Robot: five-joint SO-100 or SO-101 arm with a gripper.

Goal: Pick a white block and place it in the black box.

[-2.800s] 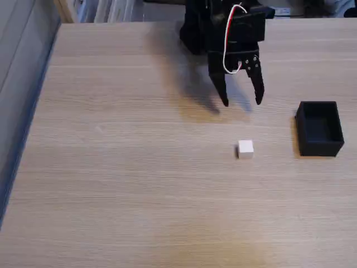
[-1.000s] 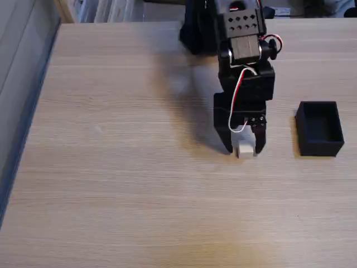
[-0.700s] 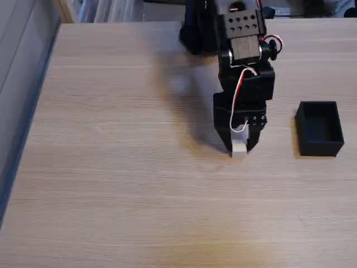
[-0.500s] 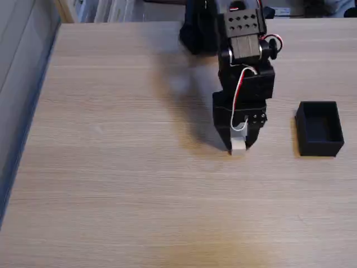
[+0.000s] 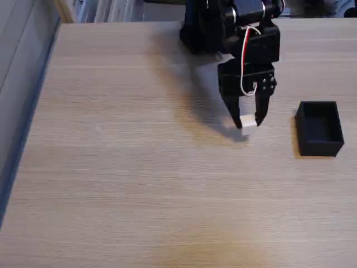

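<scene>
White block (image 5: 248,122): plain white, unmarked, faintly greyer on its shaded faces.
Black box (image 5: 319,128): matte black throughout, walls and interior alike.
End effector (image 5: 247,121): black fingers and black housing above.
Cable (image 5: 244,58): red and white strands looped over the black housing.
Table (image 5: 128,167): light oak-toned wood with fine horizontal grain streaks; soft grey shadow beneath the arm.
Wall (image 5: 19,72) at the left of the fixed view: grey, with a blue edge strip.

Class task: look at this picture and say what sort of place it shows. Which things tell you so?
Probably a home or office desk used for robot practice: a pale wood-grain tabletop, a black two-finger gripper holding a small white cube, and a small matte black open box. Blurred shelves or papers lie behind.
</scene>
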